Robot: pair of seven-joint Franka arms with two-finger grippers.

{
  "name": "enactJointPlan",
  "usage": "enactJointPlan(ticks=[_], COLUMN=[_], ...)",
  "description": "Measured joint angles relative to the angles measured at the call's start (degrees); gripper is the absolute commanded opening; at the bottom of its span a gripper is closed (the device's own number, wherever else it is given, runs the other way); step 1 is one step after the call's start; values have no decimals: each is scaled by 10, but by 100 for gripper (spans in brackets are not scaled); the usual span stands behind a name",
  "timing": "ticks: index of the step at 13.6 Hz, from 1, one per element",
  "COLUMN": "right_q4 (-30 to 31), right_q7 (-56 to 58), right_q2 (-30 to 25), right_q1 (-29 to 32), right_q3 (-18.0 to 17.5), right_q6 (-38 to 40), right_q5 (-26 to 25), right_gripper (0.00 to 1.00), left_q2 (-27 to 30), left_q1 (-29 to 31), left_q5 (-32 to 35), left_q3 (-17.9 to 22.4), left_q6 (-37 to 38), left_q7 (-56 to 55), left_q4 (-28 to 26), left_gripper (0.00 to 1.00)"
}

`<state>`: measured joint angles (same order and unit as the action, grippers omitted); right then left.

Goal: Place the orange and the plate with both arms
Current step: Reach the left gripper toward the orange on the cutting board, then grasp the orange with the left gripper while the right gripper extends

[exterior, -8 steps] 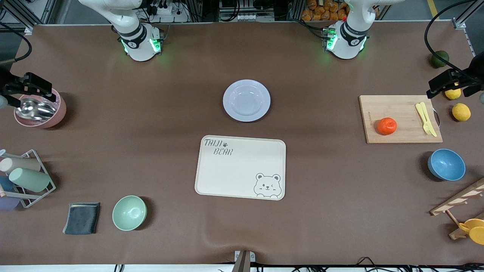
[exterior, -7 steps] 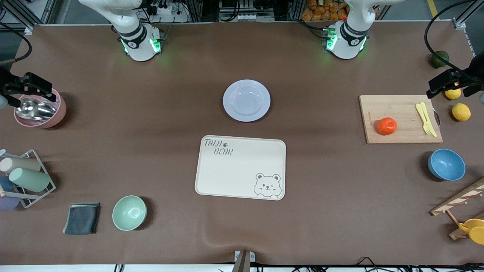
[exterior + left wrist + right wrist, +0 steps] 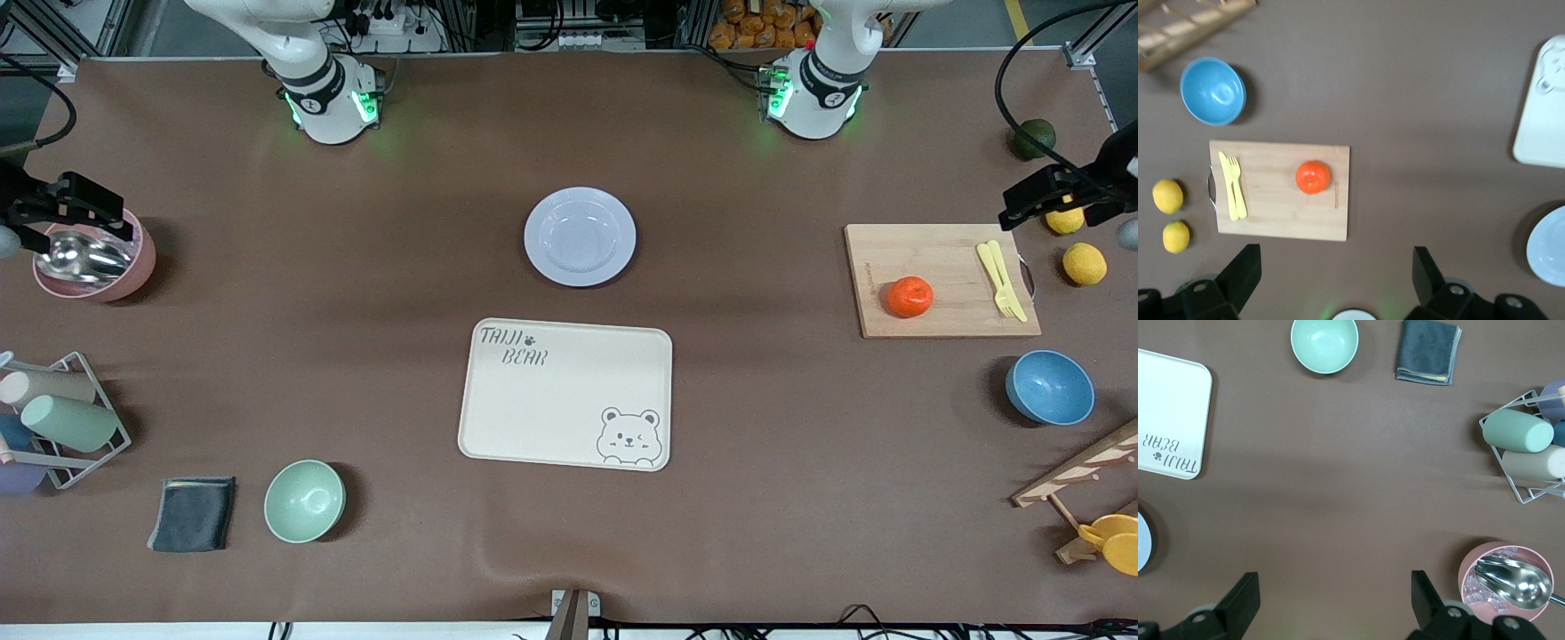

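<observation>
The orange (image 3: 909, 296) lies on a wooden cutting board (image 3: 942, 258) toward the left arm's end of the table. It also shows in the left wrist view (image 3: 1313, 177). The lavender-white plate (image 3: 580, 236) sits mid-table, farther from the front camera than the cream bear tray (image 3: 564, 394). Its edge shows in the left wrist view (image 3: 1548, 248). My left gripper (image 3: 1336, 267) (image 3: 1102, 182) is open and empty, high over the table's end by the lemons and the board. My right gripper (image 3: 1335, 592) is open and empty, high over the pink cup (image 3: 36, 209).
A yellow fork and knife (image 3: 1000, 277) lie on the board. Two lemons (image 3: 1085, 263), a dark green fruit (image 3: 1034, 138), a blue bowl (image 3: 1049, 387) and a wooden rack (image 3: 1080, 467) are nearby. A pink cup with a scoop (image 3: 93, 258), a cup rack (image 3: 53, 418), a grey cloth (image 3: 193, 513) and a green bowl (image 3: 304, 500) are at the right arm's end.
My left gripper has shifted very slightly. The orange, the plate and the right arm have not moved.
</observation>
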<state>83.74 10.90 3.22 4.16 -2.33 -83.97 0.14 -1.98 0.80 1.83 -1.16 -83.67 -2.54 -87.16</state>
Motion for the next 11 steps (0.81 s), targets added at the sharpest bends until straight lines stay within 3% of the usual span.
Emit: enactJointPlan(ticks=[5, 8, 11], right_q4=[1, 6, 22], right_q7=[0, -1, -1], right_q2=[7, 8, 10], right_q1=[0, 1, 4], right_q3=[0, 0, 0], right_q6=[3, 6, 11], right_q5=[0, 0, 1], right_gripper=[100, 100, 100], left_q2=[-25, -35, -63], left_q1=[64, 71, 82], left_q5=[1, 1, 1], left_q3=[0, 0, 0], left_q6=[-188, -303, -332], left_q7=[4, 4, 3], left_q4=[-185, -294, -340], left_gripper=[100, 100, 100])
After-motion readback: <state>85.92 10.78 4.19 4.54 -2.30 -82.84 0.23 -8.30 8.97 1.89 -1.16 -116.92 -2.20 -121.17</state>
